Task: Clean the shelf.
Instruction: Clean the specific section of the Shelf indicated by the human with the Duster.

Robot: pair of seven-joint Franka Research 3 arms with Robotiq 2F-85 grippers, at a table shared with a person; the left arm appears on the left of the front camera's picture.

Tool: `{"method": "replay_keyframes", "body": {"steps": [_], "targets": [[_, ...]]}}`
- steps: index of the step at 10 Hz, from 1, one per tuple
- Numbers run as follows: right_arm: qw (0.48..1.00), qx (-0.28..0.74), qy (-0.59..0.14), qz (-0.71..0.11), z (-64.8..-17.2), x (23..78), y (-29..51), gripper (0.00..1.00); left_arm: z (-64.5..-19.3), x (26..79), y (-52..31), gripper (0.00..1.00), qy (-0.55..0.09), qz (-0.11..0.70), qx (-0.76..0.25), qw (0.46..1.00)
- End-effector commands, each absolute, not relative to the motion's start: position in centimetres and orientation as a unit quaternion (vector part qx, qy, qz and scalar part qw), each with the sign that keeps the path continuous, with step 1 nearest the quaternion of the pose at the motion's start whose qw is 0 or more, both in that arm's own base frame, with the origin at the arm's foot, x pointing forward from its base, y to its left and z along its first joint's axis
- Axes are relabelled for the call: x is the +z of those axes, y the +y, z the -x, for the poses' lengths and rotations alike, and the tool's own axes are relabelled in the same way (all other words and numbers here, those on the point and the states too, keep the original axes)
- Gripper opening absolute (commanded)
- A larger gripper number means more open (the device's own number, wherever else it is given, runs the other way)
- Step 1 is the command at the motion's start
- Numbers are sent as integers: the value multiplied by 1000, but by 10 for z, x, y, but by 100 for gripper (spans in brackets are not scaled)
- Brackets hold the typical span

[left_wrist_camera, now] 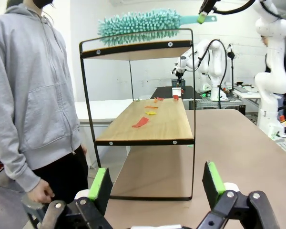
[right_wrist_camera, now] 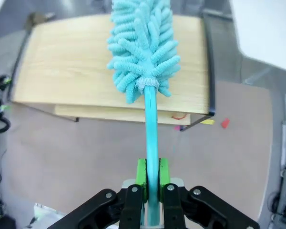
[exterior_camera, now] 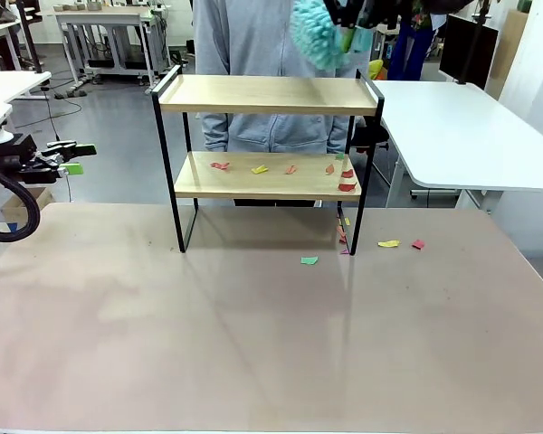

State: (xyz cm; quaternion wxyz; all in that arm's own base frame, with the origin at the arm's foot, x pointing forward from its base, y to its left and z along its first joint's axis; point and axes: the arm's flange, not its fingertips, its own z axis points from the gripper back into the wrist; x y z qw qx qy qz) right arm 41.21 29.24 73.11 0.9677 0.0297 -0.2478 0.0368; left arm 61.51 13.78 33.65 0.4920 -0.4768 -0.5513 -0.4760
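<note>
Green pads (right_wrist_camera: 141,174) of the right claw (right_wrist_camera: 151,172) are pressed tight on the thin teal handle of a fluffy teal chenille duster (right_wrist_camera: 143,45). The jaws are fully closed on it, and the handle runs straight out between the fingers. The duster head hangs over the top board of the shelf (exterior_camera: 253,95), toward its right end, pointing away from the robot toward the person. Cannot tell whether the fibres touch the board.

Left claw (left_wrist_camera: 157,183): jaws wide apart, nothing between them. It sits off the bench's left edge, well apart from the shelf, looking along the shelf from its left end.

Shelf: a small two-tier rack, two light wooden boards in a thin black metal frame. It stands upright on the pinkish-brown bench (exterior_camera: 253,353) near the far edge, about mid-width. The lower board carries small paper scraps (exterior_camera: 347,187) in red, orange and yellow, spread along it with more at the right end.

More scraps lie on the bench:
- a green one (exterior_camera: 309,260) in front of the shelf near its right front leg
- a yellow one (exterior_camera: 388,243) and a red one (exterior_camera: 418,244) off to the right
- a few at the foot of that leg

A person in a grey zip hooded top (left_wrist_camera: 28,90) stands just behind the shelf, one hand (left_wrist_camera: 40,193) down at the side. A white table (exterior_camera: 462,136) lies to the right, beyond the bench.
</note>
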Motion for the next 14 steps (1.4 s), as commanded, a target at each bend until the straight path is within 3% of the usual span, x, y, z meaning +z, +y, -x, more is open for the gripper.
{"method": "replay_keyframes", "body": {"steps": [1, 7, 11, 14], "targets": [[962, 137, -223, -83, -396, 724, 273, 13, -613, 340, 138, 100, -556, 474, -477, 488], [882, 422, -113, -175, -323, 701, 257, 13, -613, 340, 138, 100, -556, 474, -477, 488], [853, 492, -68, -159, -282, 661, 213, 13, -613, 340, 138, 100, -556, 474, -477, 488], [843, 515, -37, -149, -277, 621, 179, 13, -613, 340, 138, 100, -556, 474, -477, 488]]}}
